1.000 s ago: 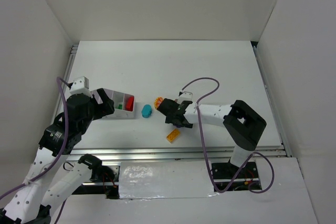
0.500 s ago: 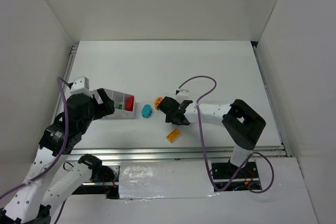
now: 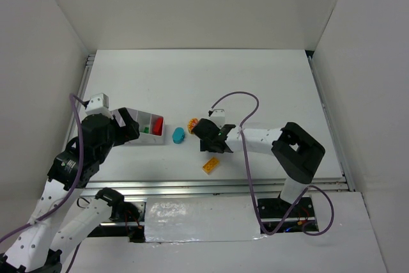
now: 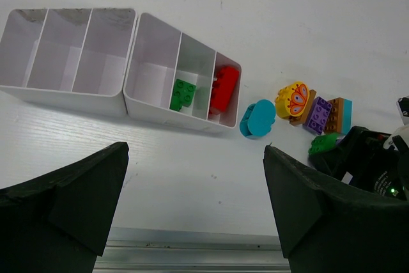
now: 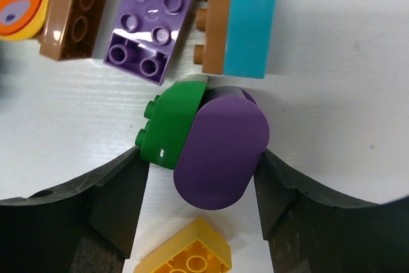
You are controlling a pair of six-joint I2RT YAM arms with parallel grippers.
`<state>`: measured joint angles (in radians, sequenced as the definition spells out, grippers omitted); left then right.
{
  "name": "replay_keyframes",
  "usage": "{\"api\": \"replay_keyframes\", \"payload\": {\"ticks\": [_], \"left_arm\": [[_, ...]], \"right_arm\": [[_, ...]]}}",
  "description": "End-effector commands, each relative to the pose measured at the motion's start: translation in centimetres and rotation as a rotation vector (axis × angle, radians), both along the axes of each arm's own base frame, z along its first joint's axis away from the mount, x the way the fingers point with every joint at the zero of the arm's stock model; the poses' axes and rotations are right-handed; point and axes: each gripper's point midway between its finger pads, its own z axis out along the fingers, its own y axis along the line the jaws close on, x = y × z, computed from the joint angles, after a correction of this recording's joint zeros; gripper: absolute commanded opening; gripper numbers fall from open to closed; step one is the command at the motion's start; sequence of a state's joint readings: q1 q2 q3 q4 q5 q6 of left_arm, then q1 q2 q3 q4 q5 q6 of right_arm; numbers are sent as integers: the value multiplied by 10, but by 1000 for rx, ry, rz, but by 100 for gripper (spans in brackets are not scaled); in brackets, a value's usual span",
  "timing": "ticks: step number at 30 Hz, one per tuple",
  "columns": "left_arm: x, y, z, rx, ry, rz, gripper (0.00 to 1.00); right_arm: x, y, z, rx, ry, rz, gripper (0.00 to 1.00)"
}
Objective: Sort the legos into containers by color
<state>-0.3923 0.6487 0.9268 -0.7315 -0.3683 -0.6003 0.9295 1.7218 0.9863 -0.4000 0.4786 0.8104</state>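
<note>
The right gripper [image 5: 199, 158] has just closed, pinching the green lego [image 5: 167, 129] and purple lego [image 5: 220, 151] together mid-frame; two colours in one grasp likely complicates sorting. The containers [image 4: 153, 110] sit upper left, and the left gripper [image 4: 195, 177] is wide open.

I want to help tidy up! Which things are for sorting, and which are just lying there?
For the job: white trays, loose bricks, green and purple bricks being pinched.
Just lying about: purple cable, metal rail.
</note>
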Motion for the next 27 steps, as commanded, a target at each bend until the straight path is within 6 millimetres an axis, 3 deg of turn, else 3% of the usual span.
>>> {"api": "replay_keyframes", "payload": {"ticks": [1, 9, 16, 24, 27], "left_arm": [[5, -4, 7, 0, -35, -21, 100], [9, -13, 4, -9, -14, -60, 100], [14, -37, 1, -87, 21, -129, 100], [10, -95, 13, -332, 49, -331, 100], [5, -111, 14, -401, 72, -398, 99]], "right_arm": [[-7, 7, 9, 11, -30, 83, 16], [-7, 11, 45, 70, -123, 120, 15], [-10, 22, 81, 79, -220, 176, 14], [-49, 60, 171, 341, -431, 384, 17], [-61, 69, 189, 418, -471, 444, 18]]}}
